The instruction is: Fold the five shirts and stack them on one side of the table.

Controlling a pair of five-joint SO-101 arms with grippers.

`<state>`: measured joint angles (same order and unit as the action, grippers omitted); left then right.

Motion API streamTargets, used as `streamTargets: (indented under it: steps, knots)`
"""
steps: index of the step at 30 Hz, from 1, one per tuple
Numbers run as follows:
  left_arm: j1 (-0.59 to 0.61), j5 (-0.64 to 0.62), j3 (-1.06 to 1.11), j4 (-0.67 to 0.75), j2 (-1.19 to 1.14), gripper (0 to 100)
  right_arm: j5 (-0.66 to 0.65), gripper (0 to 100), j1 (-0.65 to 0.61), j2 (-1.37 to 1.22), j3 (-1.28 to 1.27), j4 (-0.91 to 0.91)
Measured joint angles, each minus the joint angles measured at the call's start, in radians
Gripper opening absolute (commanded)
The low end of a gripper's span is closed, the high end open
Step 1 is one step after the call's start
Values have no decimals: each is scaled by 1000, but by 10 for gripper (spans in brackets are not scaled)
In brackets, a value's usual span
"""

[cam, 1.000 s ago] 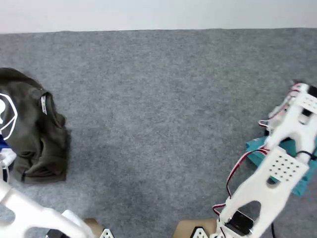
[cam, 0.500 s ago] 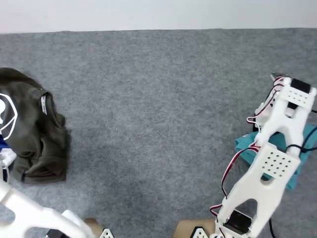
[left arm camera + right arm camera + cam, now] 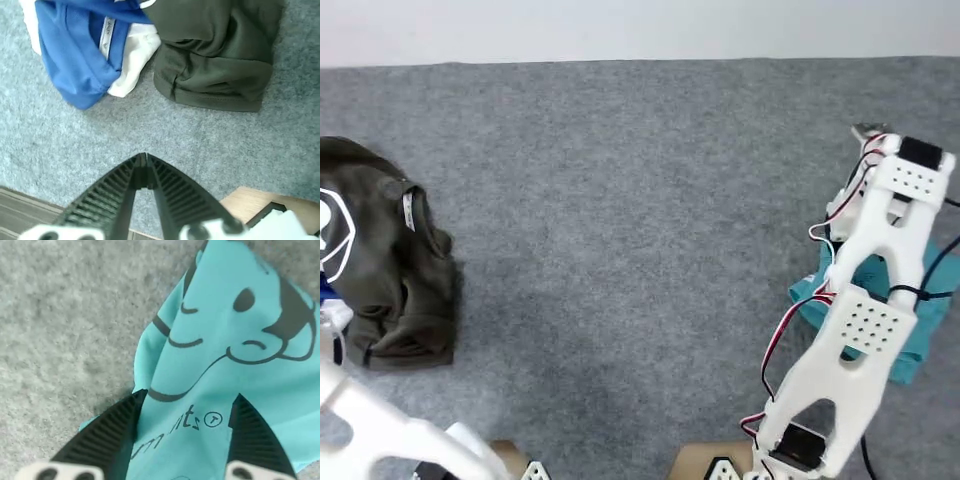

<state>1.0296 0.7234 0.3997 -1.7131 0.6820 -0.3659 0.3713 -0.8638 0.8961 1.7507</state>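
- Fingers of the right gripper (image 3: pixel 186 402) are spread wide above one turquoise printed shirt (image 3: pixel 235 355), which lies at the right edge of the grey felt table (image 3: pixel 640 200).
- Left gripper (image 3: pixel 146 159) has its fingers pressed together, holding nothing.
- Three crumpled shirts lie bunched together at the table's left edge: one olive shirt (image 3: pixel 220 55), one blue shirt (image 3: pixel 75 55) and one white shirt (image 3: pixel 137 50).

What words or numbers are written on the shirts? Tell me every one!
On the teal shirt: dark lettering under a cartoon face, partly hidden behind the fingers of the right gripper; no whole word reads.
On the blue shirt: a neck label, too small to read.
On the olive shirt: a neck label, too small to read.
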Motion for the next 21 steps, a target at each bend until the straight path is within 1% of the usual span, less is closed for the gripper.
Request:
streamTargets:
  steps: [5, 7, 11, 12, 14, 17, 21]
  knots:
    - [-37, 0, 0, 0, 0, 7, 0, 255, 0, 44, 3, 0]
    - [-38, 0, 0, 0, 0, 7, 0, 199, -6, 81, 3, 2]
    - [-41, 0, 0, 0, 0, 7, 34, 30, -43, 155, 3, 2]
    - [-41, 0, 0, 0, 0, 7, 46, 2, -57, 176, 3, 2]
    - [-41, 0, 0, 0, 0, 7, 54, 20, -86, 215, 3, 2]
    - [-41, 0, 0, 0, 0, 7, 54, 9, -117, 267, -23, 2]
    - [-41, 0, 0, 0, 0, 7, 54, 10, -109, 330, -167, 2]
